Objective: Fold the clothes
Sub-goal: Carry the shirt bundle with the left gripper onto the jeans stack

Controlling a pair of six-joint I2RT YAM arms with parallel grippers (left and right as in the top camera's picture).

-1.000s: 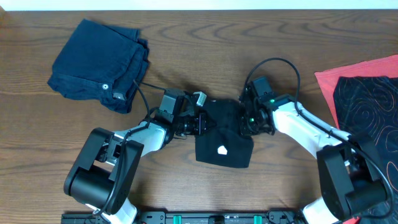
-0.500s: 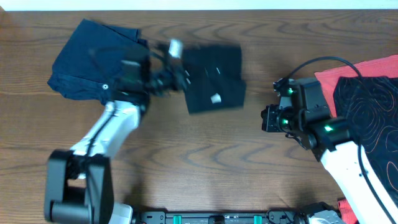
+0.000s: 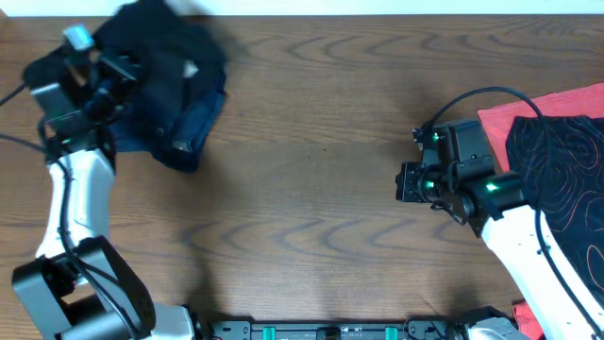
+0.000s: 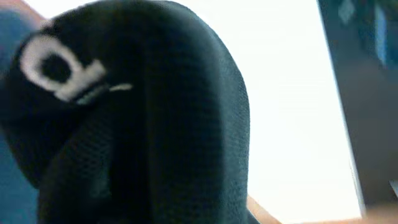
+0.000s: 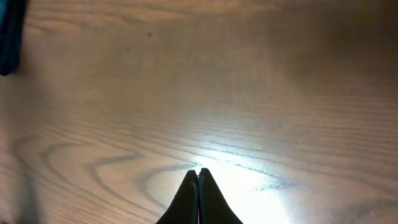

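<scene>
A folded black T-shirt [image 3: 165, 52] is at the far left corner, lying over a folded dark blue garment [image 3: 195, 127]. My left gripper [image 3: 118, 76] is at the shirt's left edge, shut on it. Black fabric [image 4: 155, 124] with a white logo [image 4: 56, 65] covers the left and middle of the left wrist view and hides the fingers. At the right of the table my right gripper [image 3: 401, 181] points left. Its fingers [image 5: 198, 171] are pressed together, holding nothing, over bare wood.
A red cloth [image 3: 528, 113] with a black swirl-patterned garment [image 3: 557, 151] on it lies at the right edge, behind the right arm. The table's far edge [image 3: 377, 13] runs just beyond the shirt.
The left arm swept the black T-shirt from the table's middle to the far left, onto the blue garment. The right arm rose, then held still.
</scene>
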